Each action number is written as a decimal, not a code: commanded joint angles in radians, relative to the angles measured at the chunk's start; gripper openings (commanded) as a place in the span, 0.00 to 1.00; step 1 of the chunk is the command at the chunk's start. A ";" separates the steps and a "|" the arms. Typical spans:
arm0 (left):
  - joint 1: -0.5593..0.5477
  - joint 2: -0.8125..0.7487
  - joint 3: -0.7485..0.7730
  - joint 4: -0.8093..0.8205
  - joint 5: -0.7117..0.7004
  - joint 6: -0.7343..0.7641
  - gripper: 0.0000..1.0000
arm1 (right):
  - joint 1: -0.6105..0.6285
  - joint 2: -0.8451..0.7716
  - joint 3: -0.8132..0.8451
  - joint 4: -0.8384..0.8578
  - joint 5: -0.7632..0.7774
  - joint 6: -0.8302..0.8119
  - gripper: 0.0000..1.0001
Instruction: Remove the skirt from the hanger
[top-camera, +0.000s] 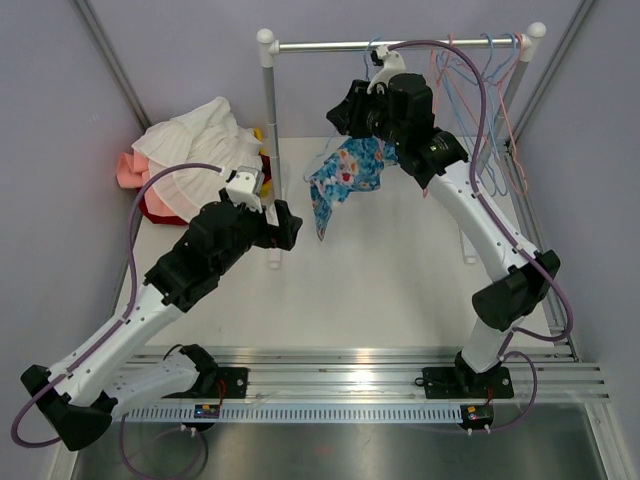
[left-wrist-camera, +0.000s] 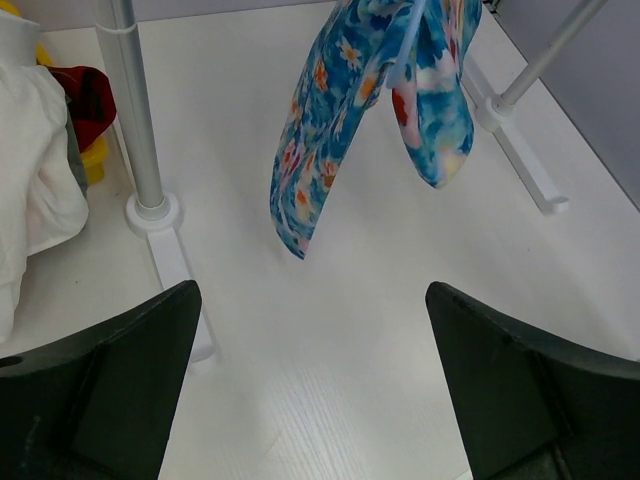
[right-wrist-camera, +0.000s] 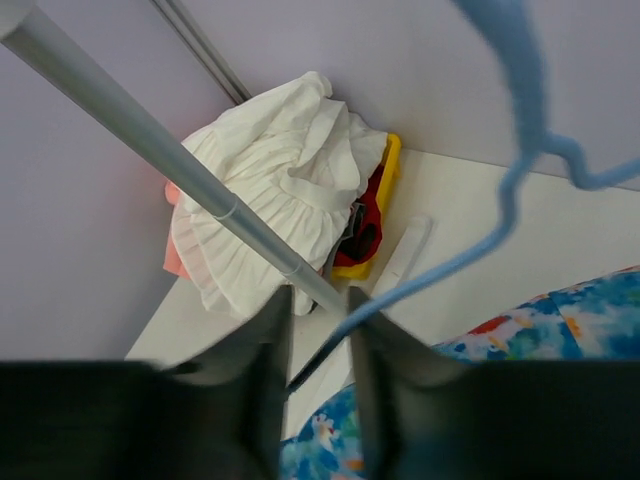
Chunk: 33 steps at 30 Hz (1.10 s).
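Note:
The skirt (top-camera: 345, 175), blue with a bright flower print, hangs from a light blue hanger (right-wrist-camera: 520, 180) on the rack's rail (top-camera: 330, 45). Its folds (left-wrist-camera: 320, 130) dangle above the white table, and part of it (right-wrist-camera: 560, 320) shows under my right wrist. Up by the rail, my right gripper (top-camera: 345, 112) has its jaws (right-wrist-camera: 318, 300) a little apart. The hanger's sloping arm runs through the gap between them, and the skirt is not gripped. To the left of the skirt and lower down, my left gripper (top-camera: 290, 225) stands wide open (left-wrist-camera: 312, 300) and empty, facing the skirt's hem.
A heap of white, pink and red clothes (top-camera: 195, 155) lies at the back left, over a yellow container (right-wrist-camera: 385, 190). The rack's left post (left-wrist-camera: 135, 110) and its foot stand close beside my left gripper. Several bare pink and blue hangers (top-camera: 490, 90) hang at the rail's right end.

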 joint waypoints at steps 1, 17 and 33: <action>-0.016 0.006 -0.005 0.082 -0.012 -0.012 0.99 | 0.021 -0.001 0.084 0.057 0.023 0.020 0.25; -0.074 0.045 -0.077 0.358 0.251 0.032 0.99 | 0.025 -0.278 -0.030 -0.007 0.097 0.048 0.00; -0.140 0.726 0.063 0.677 0.138 -0.090 0.99 | 0.025 -0.436 0.086 -0.174 -0.030 0.084 0.00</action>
